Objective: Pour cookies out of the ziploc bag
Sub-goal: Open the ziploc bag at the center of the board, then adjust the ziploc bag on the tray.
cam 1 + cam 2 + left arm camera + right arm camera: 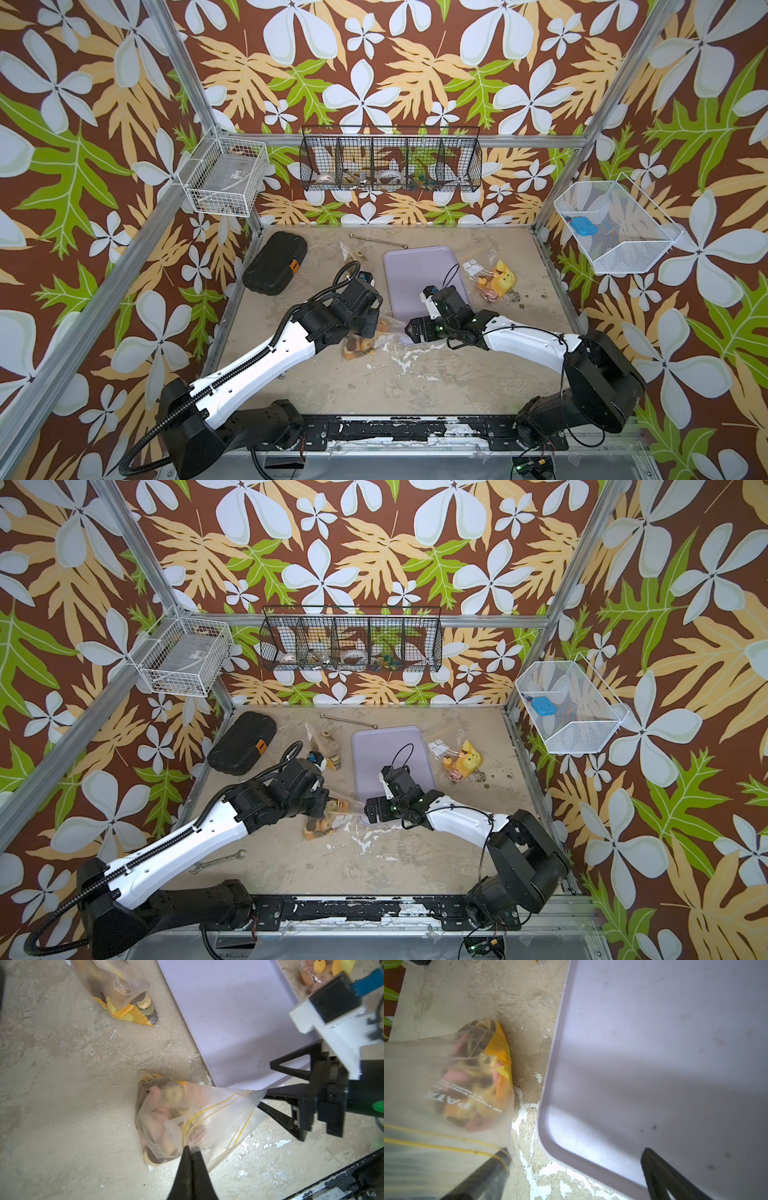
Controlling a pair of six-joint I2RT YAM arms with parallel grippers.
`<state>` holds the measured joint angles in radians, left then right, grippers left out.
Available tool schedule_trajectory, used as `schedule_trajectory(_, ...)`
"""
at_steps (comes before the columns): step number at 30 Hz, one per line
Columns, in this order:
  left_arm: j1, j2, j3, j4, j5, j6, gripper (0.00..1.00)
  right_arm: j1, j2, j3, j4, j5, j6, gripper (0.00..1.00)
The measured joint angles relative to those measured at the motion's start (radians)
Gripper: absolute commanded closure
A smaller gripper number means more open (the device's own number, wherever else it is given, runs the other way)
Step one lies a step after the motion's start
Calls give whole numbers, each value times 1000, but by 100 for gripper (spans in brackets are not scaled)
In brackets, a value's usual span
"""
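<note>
clear ziploc bag (pixel 187 1118) in left gripper (pixel 192 1148)

**Cookies bagged at the tray's corner**

You have the ziploc bag (pixel 216 1109), clear with yellow zip lines, crumpled just off the near left corner of the lavender tray (pixel 228 1022). Its zip end points toward that corner. The far end bulges with the cookies (pixel 164 1093), pink, tan and dark brown rounds, all heaped inside.
</note>
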<state>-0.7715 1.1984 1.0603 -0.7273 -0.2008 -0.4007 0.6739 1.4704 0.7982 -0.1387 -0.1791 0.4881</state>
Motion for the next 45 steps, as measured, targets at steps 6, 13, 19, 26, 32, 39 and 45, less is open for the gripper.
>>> schedule_trajectory(6, 18, 18, -7, 18, 4, 13, 100, -5, -237, -1, -15, -125, -137, 0)
schedule_trajectory(13, 31, 42, -6, 37, 27, 17, 100, 15, -244, 33, 21, -370, -235, 8)
schedule_trajectory(19, 62, 53, -5, 62, 50, 17, 100, 70, -154, 64, 96, -438, -252, 11)
schedule_trajectory(26, 90, 68, -3, 92, 82, 36, 100, 111, -18, 107, 166, -449, -253, 17)
schedule_trajectory(32, 105, 85, 1, 112, 105, 55, 100, 146, 93, 113, 237, -447, -230, 26)
schedule_trajectory(39, 115, 60, -16, 132, 129, 57, 93, 180, 156, 78, 330, -431, -178, 42)
schedule_trajectory(45, 125, 16, -40, 141, 127, 53, 52, 183, 179, 63, 378, -410, -147, 55)
